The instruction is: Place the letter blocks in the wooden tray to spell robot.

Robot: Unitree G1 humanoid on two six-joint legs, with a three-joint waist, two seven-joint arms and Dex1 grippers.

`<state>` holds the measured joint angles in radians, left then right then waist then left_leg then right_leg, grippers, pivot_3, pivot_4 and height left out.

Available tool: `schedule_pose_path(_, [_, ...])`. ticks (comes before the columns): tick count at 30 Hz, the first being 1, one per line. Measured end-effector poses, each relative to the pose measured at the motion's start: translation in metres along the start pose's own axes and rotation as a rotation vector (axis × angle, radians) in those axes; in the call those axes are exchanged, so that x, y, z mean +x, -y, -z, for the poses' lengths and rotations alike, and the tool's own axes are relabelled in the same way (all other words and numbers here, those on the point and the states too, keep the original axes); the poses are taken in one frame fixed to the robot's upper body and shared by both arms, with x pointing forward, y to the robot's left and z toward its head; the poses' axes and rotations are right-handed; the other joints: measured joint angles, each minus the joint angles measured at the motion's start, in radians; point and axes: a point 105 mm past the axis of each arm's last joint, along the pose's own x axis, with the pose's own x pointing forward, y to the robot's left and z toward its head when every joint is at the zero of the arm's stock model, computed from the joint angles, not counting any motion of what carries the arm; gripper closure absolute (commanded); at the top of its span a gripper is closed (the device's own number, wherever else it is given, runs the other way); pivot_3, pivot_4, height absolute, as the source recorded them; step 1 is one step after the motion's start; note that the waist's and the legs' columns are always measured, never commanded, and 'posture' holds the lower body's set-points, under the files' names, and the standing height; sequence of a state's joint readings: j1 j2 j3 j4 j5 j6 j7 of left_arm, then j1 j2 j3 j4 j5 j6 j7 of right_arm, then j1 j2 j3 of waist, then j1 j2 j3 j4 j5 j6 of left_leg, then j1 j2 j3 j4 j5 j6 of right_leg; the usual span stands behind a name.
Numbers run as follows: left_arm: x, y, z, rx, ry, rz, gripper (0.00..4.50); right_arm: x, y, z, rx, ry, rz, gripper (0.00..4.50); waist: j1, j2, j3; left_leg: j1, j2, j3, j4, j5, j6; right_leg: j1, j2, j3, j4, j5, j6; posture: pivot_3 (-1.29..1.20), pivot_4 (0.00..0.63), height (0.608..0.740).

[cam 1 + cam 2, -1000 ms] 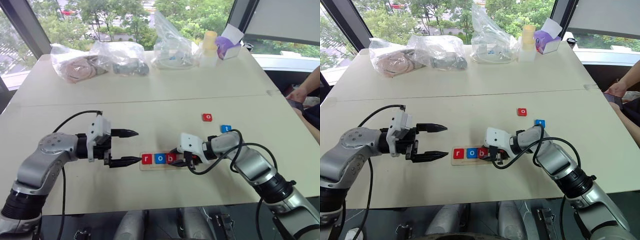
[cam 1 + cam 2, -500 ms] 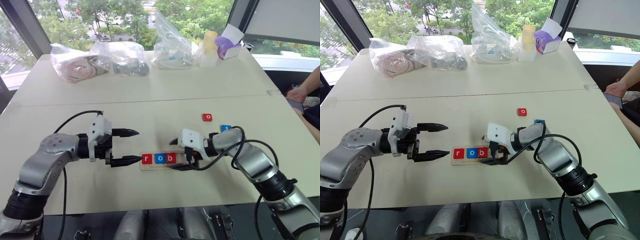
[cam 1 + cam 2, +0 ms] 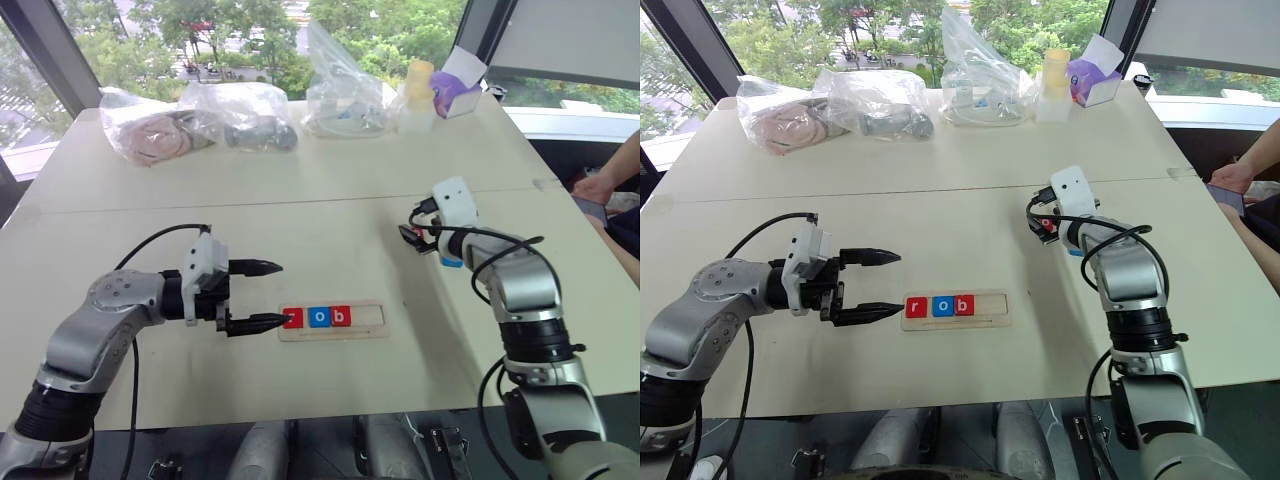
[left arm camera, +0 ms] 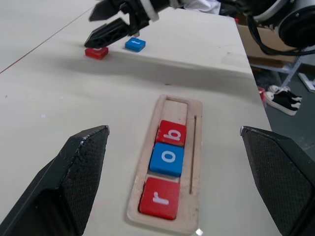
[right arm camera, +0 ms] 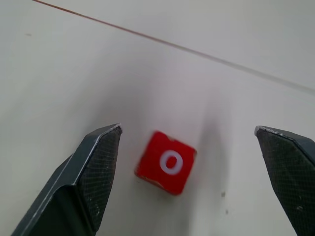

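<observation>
Pale wood, the wooden tray (image 3: 332,320) lies near the tabletop's (image 3: 300,190) front edge, about midway along it. Its recess holds three letter blocks in a row at the left end: red r (image 4: 159,198), blue o (image 4: 167,159), red b (image 4: 171,132); the right part of the recess is bare. The left pincer (image 3: 262,295) hovers just beside the tray's left end, jaws wide, gripping nothing. Farther back and toward the right edge, the right pincer (image 3: 414,237) hangs over the loose red o block (image 5: 166,162), jaws wide on either side of it without touching. The blue t block (image 4: 135,44) lies just beside that red one. Plastic bags (image 3: 200,118) sit along the far edge.
</observation>
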<state>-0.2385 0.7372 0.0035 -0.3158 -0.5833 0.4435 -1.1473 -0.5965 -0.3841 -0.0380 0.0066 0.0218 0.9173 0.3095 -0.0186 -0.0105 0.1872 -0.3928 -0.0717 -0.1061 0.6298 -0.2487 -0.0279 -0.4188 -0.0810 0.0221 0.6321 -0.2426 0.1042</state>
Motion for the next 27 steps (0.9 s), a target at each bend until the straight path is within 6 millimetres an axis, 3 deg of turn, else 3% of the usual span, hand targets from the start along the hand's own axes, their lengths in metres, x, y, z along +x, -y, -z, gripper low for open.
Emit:
schedule_pose_path(11, [-0.001,0.002,0.002,-0.006,-0.007,0.010,0.00,0.008,-0.013,0.019,0.178,-0.095,0.067,0.09,0.000,0.000,0.000,0.000,0.000,0.000,0.001,0.000,0.000,0.000,0.001,0.000,0.000,0.000,0.000,0.00,0.150,0.740])
schedule_pose_path(14, [-0.001,0.002,0.002,-0.006,-0.007,0.009,0.00,0.009,-0.017,0.019,0.195,-0.096,0.056,0.97,0.000,0.000,0.000,0.001,0.000,0.000,0.001,0.000,0.000,0.001,0.001,0.000,0.000,0.000,0.000,0.00,0.150,0.740])
schedule_pose_path(18, [-0.001,0.002,0.002,-0.003,-0.007,0.007,0.00,0.010,-0.022,0.018,0.203,-0.101,0.046,3.08,-0.001,0.000,-0.001,0.001,0.000,0.000,0.001,0.000,0.000,0.001,0.002,0.000,0.001,0.000,0.000,0.00,0.150,0.740])
schedule_pose_path(19, [-0.001,0.001,0.002,-0.003,-0.008,0.006,0.00,0.010,-0.022,0.018,0.203,-0.102,0.047,3.37,-0.001,0.000,-0.001,0.001,0.000,0.000,0.001,0.000,0.000,0.001,0.002,0.000,0.001,0.000,0.000,0.00,0.150,0.740])
schedule_pose_path(23, [0.002,0.001,-0.001,0.006,-0.001,0.011,0.00,0.003,-0.022,0.018,0.201,-0.116,0.045,3.35,0.004,0.000,-0.001,0.001,0.000,0.000,0.001,0.000,0.000,0.001,0.002,0.000,0.001,0.000,0.000,0.00,0.150,0.740])
schedule_pose_path(27, [0.005,0.002,0.000,0.003,0.003,0.021,0.00,-0.024,-0.017,0.031,0.180,-0.163,0.045,3.35,0.006,0.000,-0.001,-0.001,0.000,0.000,0.001,0.000,0.001,0.000,0.001,-0.001,0.000,0.000,0.000,0.00,0.150,0.740])
